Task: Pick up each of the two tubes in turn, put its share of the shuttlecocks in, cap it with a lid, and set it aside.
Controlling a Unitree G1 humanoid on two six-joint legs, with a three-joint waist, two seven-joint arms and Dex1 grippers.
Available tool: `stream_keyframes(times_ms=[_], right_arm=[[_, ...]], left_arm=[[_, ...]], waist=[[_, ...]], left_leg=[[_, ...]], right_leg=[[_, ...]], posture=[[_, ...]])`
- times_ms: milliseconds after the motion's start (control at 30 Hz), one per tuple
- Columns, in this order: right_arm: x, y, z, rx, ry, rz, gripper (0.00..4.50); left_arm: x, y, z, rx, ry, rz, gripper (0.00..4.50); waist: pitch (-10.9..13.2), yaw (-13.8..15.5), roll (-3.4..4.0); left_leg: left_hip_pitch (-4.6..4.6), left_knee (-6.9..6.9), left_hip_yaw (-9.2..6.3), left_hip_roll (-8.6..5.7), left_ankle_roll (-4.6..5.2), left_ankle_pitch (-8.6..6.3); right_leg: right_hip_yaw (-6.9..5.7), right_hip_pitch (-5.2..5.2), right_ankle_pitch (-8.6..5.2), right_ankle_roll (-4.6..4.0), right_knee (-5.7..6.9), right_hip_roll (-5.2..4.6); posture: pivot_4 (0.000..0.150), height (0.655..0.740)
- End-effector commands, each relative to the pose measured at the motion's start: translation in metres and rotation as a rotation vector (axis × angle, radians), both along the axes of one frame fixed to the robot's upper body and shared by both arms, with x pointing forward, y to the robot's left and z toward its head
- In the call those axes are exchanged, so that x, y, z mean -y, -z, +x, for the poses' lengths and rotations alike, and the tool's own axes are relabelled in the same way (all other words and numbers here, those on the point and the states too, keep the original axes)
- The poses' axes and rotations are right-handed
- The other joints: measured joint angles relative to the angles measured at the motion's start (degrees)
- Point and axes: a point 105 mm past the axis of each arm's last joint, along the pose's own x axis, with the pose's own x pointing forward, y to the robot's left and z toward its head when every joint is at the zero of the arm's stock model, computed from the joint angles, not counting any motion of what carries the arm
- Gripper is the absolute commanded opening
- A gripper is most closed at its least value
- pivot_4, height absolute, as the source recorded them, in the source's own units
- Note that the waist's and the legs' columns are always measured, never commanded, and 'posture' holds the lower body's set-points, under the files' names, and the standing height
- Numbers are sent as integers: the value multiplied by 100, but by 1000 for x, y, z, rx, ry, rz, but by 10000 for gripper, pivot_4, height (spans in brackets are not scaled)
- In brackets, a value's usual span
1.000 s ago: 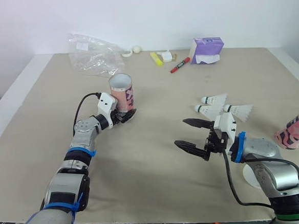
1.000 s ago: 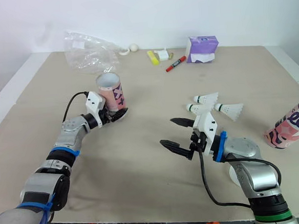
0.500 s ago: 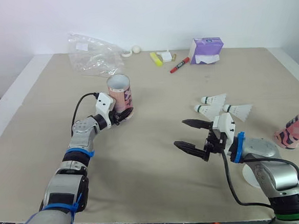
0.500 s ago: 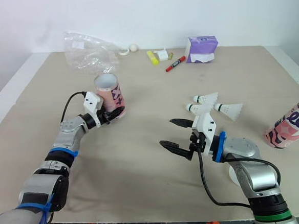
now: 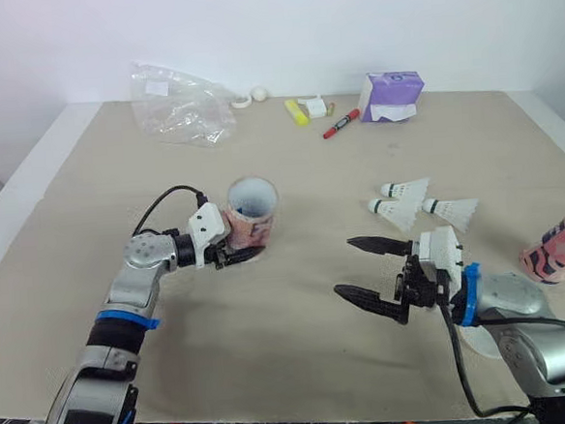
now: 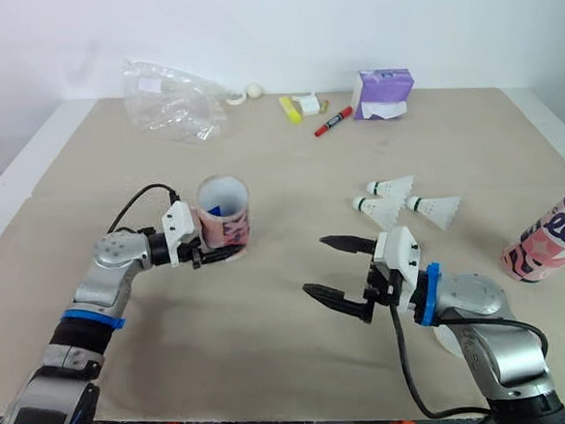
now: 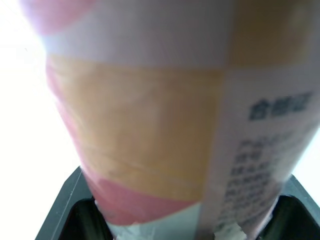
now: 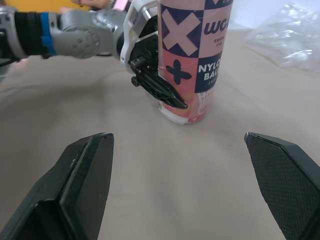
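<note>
A pink patterned tube (image 5: 251,214) stands upright with its mouth open, and my left gripper (image 5: 239,250) is shut on its lower part. Its side fills the left wrist view as the tube (image 7: 165,100), and the tube (image 8: 192,55) also faces the right wrist camera. My right gripper (image 5: 364,269) hangs open and empty over the table right of the tube. Three white shuttlecocks (image 5: 406,203) lie beyond the right gripper. A second pink tube (image 5: 561,246) lies at the right edge. A white lid (image 5: 480,339) sits partly hidden under my right forearm.
At the far edge lie a crumpled clear plastic bag (image 5: 173,105), a small white ball (image 5: 258,93), a yellow marker (image 5: 296,111), a red marker (image 5: 340,123) and a purple tissue box (image 5: 390,96).
My left gripper has carried the tube nearer and to the right, toward the table's middle. The right gripper has dropped back slightly toward the front edge, still open.
</note>
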Motion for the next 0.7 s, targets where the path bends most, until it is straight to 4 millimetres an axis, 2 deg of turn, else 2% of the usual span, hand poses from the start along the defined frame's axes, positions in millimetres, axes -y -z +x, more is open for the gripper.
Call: stream_keyframes(times_ms=[33,200,333,700], right_arm=[[-3,-14,-12,38,-48,8,45000],[-4,-15,-27,27,-87,-5,45000],[0,-13,-31,21,-76,-18,45000],[2,-12,-37,17,-63,-21,45000]], left_arm=[[13,-13,-17,16,106,30,27644],[28,-12,-38,-1,245,159,27644],[34,-12,-50,-8,319,239,27644],[44,-2,-59,-11,385,443,27644]], waist=[[0,0,0],[0,0,0],[0,1,0],[0,1,-1]], left_leg=[[0,0,0,0,0,0],[0,-1,0,1,1,0],[0,-1,0,1,1,0],[1,2,1,1,1,0]], right_leg=[[0,1,0,0,0,0],[-1,0,-3,-1,0,0],[-1,1,-5,-1,0,0],[-1,1,-4,-2,0,0]], posture=[[1500,7400],[1500,7400],[1500,7400],[1500,7400]])
